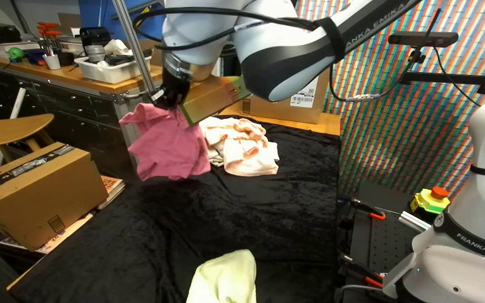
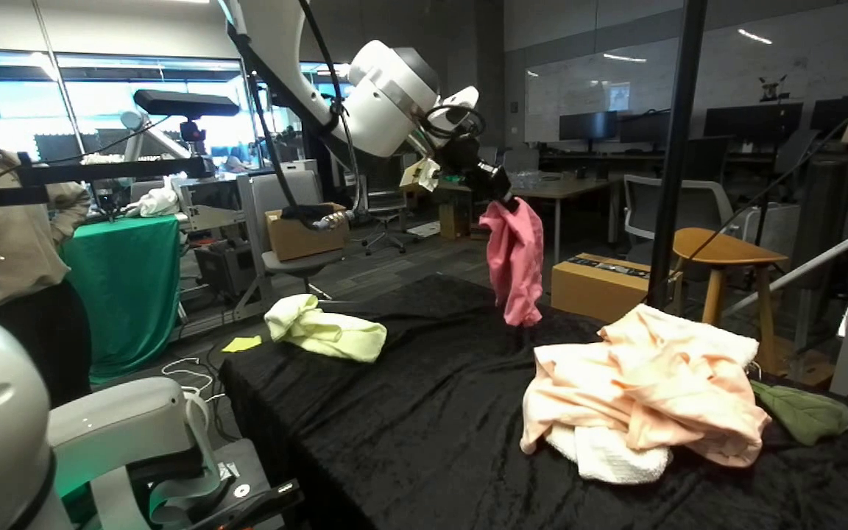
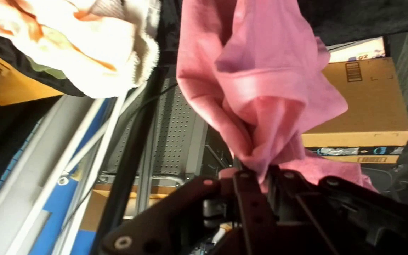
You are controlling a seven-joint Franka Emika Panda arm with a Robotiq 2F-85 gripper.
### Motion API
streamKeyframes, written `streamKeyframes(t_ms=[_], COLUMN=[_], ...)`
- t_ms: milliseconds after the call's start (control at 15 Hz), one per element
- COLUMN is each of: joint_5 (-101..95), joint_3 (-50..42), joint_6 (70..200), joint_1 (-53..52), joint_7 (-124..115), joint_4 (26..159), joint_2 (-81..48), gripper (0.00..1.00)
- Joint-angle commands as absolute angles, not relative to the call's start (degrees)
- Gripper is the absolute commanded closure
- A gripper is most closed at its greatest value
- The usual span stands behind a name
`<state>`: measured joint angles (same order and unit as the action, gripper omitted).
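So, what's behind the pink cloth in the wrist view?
Past the edges of the pink cloth, a cardboard box, the black table covering and a gray perforated panel show. The cloth hides part of the box; anything else squarely behind the cloth cannot be seen.

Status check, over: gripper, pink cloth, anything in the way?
Gripper shut on pink cloth. Cloth hanging in folds; clearance over black table covering can't be told. Possible obstacle: pole beyond the table, gap unclear.
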<state>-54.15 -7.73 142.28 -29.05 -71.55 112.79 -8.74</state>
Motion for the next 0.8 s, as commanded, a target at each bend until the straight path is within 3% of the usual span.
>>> streamKeyframes(t_ms=[0, 733], joint_5=[-56.29, -52.19], joint_3=[-2.39, -1.12], joint_6=[140.97, 139.49], joint_1=[-20.39, -5.11], joint_7=[-76.82, -78.12], joint_4=[119.61, 121.46], joint_2=[-1.27, -2.14], gripper=[0.9, 0.91])
